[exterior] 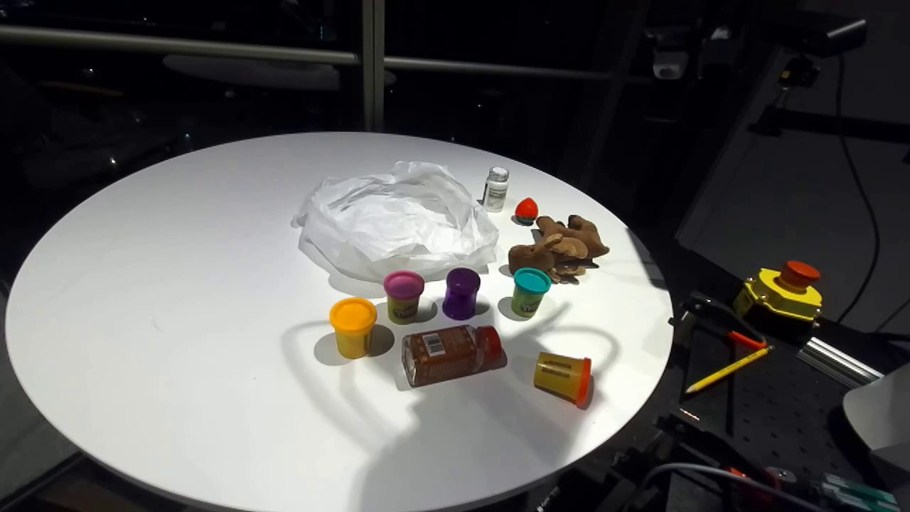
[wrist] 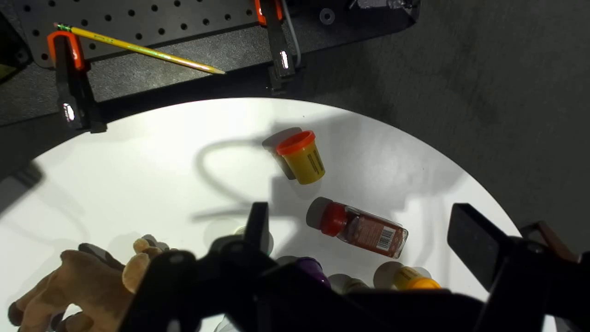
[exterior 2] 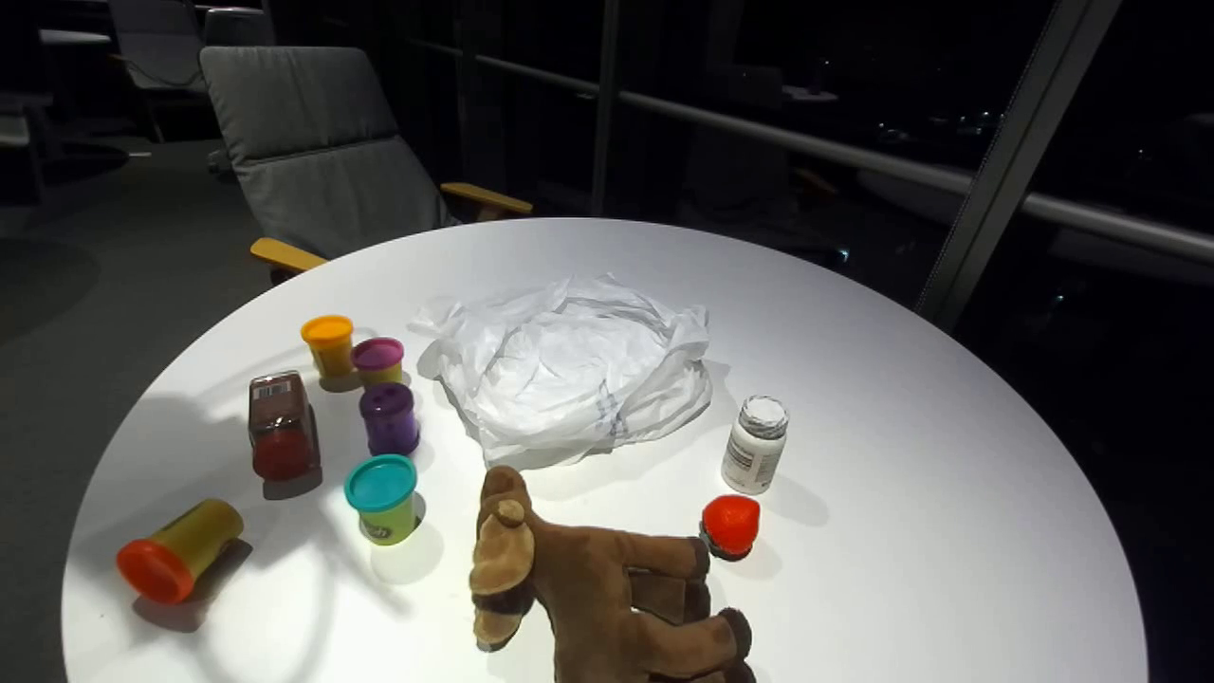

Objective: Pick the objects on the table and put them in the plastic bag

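The crumpled white plastic bag [exterior: 405, 220] lies spread on the round white table [exterior: 178, 370]. Upright beside it stand an orange-lidded cup [exterior: 353, 328], a pink-lidded cup [exterior: 404, 299], a purple cup [exterior: 461, 295] and a teal-lidded cup [exterior: 530, 293]. A brown bottle with a red cap [exterior: 448, 353] and a red-lidded yellow cup [exterior: 561, 378] lie on their sides. Past the bag are a brown plush toy [exterior 2: 607, 598], a red piece [exterior 2: 731, 525] and a white bottle [exterior 2: 755, 446]. In the wrist view my gripper [wrist: 362, 221] hangs open high above the table, holding nothing; its body hides part of the cups.
A dark perforated bench [wrist: 161, 27] with clamps adjoins the table; a yellow pencil [wrist: 143, 49] rests on it. A yellow box with a red button [exterior: 780, 293] sits on that bench. A grey chair [exterior 2: 313, 142] stands behind the table's far edge.
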`<state>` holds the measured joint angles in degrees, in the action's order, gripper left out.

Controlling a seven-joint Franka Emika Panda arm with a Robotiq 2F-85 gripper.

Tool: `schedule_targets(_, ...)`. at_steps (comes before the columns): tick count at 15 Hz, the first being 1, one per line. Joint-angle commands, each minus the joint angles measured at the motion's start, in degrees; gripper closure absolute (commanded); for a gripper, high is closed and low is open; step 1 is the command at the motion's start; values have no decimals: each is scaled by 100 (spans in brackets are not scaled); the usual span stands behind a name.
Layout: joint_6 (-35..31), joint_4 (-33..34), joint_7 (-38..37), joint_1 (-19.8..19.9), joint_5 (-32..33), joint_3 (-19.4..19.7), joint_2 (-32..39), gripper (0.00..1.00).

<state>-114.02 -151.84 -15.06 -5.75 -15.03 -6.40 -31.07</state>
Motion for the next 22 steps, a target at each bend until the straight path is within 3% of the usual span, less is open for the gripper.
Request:
schedule_targets(1,14,7,15,35,-14,-30,-2,0)
schedule_targets(5,-352,213,-73,158,284,-128,652,0)
schedule_targets(9,-1049,115,76,362,736,35,1149,0)
schedule_targets(17,-3217,-425,659,519,947,390,2024,0)
schedule_targets(22,-4593,-537,958,541,906,565,2997,0)
